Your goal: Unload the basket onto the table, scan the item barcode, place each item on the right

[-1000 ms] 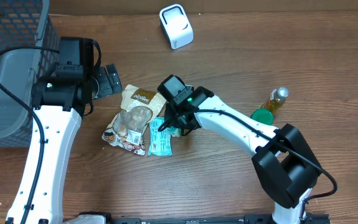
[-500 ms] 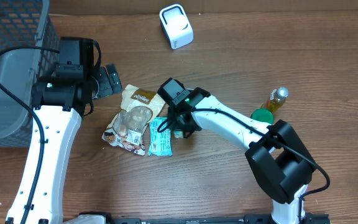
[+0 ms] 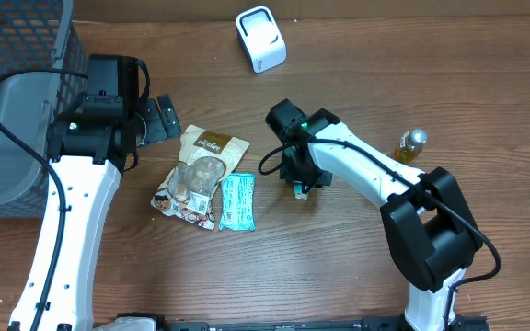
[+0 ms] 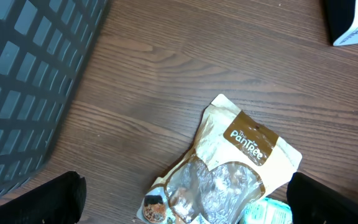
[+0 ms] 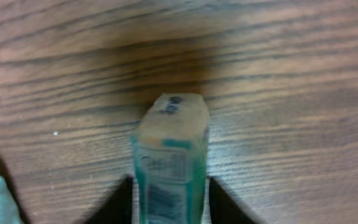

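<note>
Right wrist view: right gripper (image 5: 169,200) is clamping a small teal carton (image 5: 169,149) between its two dark fingers, with the jaws standing narrow against the carton's sides. Printed lines that may be the barcode are showing on the face nearest the camera, but they are too blurred to be sure. Whether the carton is hanging clear of the table (image 3: 339,276) or touching it, I cannot tell.

Overhead view, working outward from that gripper:
- Teal packet (image 3: 237,200) and snack pouch (image 3: 199,170) are lying at 9 o'clock, touching each other and apart from the carton.
- Bottle (image 3: 411,145) and green cap (image 3: 389,171) are sitting at 3 o'clock, well apart.
- White scanner (image 3: 260,39) is standing at 11 o'clock near the far edge, well apart from the carton.
- Left gripper (image 3: 161,118) is hanging at 10 o'clock with its jaws wide and nothing in them, beside the basket (image 3: 17,55).

Progress, as judged: the pick is looking done, since one item is in hand. Carrying it to the scanner and turning the code to face it are remaining. No scan is showing yet.
</note>
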